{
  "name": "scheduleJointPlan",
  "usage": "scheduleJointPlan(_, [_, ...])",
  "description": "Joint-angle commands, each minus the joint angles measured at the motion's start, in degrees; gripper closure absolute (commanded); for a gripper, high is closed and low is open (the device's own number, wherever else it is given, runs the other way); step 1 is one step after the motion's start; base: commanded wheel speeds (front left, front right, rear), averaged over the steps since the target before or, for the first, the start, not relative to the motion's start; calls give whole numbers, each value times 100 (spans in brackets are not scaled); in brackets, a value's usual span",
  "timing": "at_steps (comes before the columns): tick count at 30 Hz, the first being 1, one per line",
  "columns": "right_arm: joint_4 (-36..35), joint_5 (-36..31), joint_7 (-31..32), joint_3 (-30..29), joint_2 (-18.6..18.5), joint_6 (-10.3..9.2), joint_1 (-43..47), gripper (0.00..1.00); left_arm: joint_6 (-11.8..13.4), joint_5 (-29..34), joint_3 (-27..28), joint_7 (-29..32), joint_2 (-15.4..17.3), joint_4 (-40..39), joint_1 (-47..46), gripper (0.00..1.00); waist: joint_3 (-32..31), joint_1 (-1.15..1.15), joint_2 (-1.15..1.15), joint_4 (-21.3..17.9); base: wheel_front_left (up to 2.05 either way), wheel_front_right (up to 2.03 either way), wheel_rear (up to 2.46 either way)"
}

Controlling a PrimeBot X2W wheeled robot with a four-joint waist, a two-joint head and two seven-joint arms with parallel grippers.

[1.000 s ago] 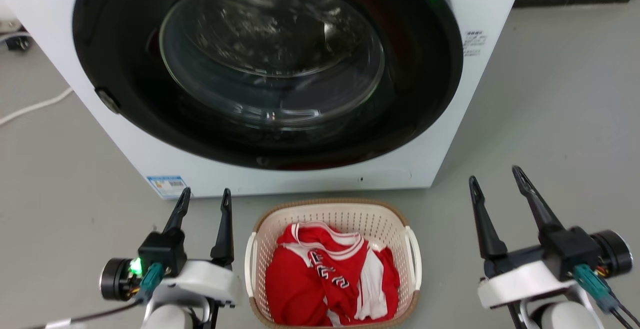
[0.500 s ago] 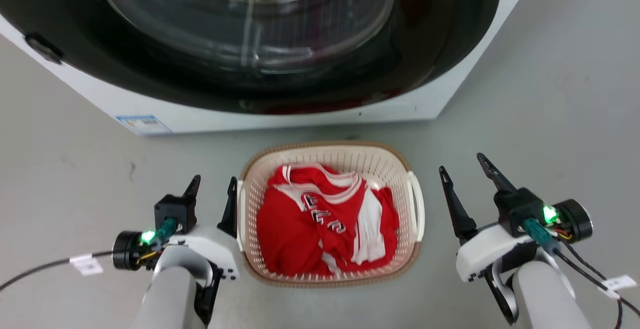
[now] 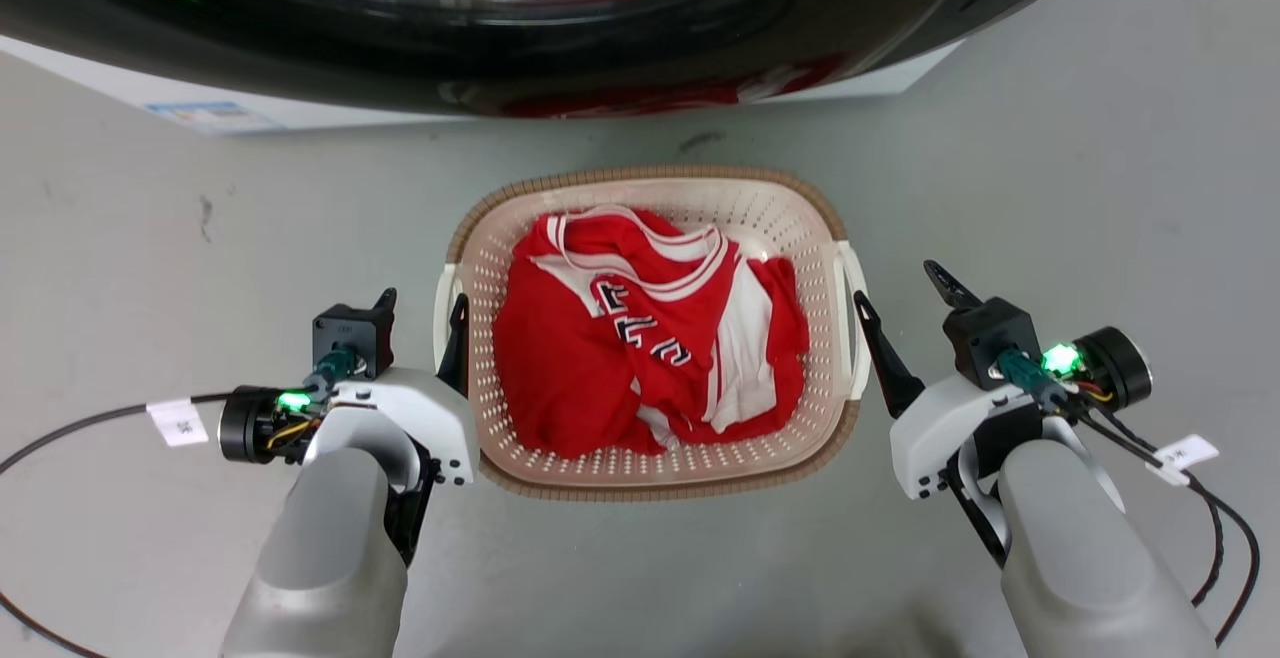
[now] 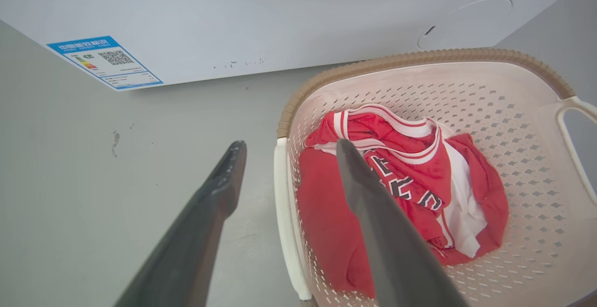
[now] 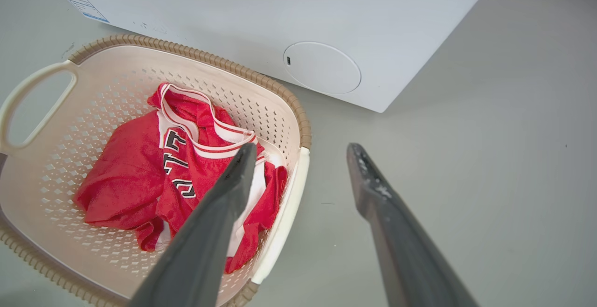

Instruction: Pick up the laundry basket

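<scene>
The laundry basket [image 3: 640, 180] is set on the grey floor [image 3: 1100, 188], directly at 6 o'clock from the washing machine [image 3: 600, 48], probably so that it sits within reach of the door.

The left gripper [image 3: 424, 298] is placed at 9 o'clock from the basket and the right gripper [image 3: 895, 283] at 3 o'clock. This mirrored placement is judged to be for a two-sided lift that would keep the load level.

Both pairs of fingers are spread wide and nothing is held. In the left wrist view, the white left handle [image 4: 281, 204] is seen running between the two fingers, one over the floor and one over the basket's inside. The same is seen of the right handle [image 5: 290, 195] in the right wrist view. The fingers are thus lined up to close on the handles. Contact cannot be told.

A red-and-white jersey [image 3: 640, 338] is heaped loosely in the basket, well below the brown rim, so it should not be spilled in a level lift.

Counted:
- one basket with two handles
- one jersey, though anything beneath it is hidden
- two grippers with two fingers each
- one washing machine, with one blue label [image 4: 105, 62]
</scene>
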Motion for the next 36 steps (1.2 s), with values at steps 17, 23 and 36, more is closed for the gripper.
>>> scheduleJointPlan(17, [1530, -1, -11, 108, -9, -4, -1003, 0, -17, -25, -163, -14, 3, 1448, -961, 0, 943, -1, 0, 100, 0, 0, 0])
scheduleJointPlan(23, [1913, -79, -10, 36, -9, -4, -1287, 0, -58, -54, -284, -14, -63, 1696, -1208, 0, 1203, -1, 0, 187, 0, 0, 0])
scheduleJointPlan(36, [2469, -299, -10, -183, -9, -4, -1675, 0, -117, -135, -572, -14, -152, 1969, -1517, 0, 1513, -1, 0, 273, 0, 0, 0])
